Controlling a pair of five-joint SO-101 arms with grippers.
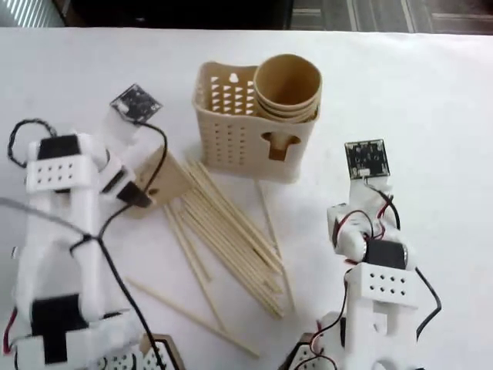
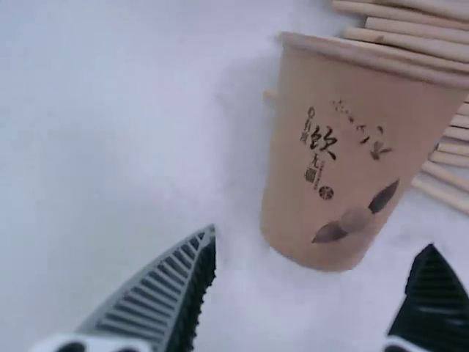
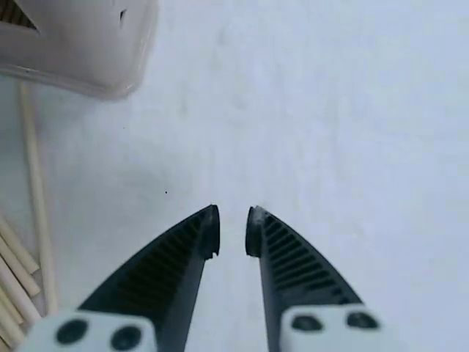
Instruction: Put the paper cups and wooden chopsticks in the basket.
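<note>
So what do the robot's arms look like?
The left arm and right arm are blocky white plastic, with black motors and thin black and red wires. Each has a small square black circuit board. The left gripper and right gripper have pointed, ribbed black fingers.

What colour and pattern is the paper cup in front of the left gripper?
The paper cup is tan with dark leaf prints; left wrist view.

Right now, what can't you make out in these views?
- High view: number of brown paper cups nested in the beige perforated plastic basket; its wall hides their bodies.
- High view: the loose brown paper cup lying on its side, partly covered by the left arm.
- High view: count of wooden chopsticks; they overlap.
- Right wrist view: basket cut off by the frame edge.
</note>
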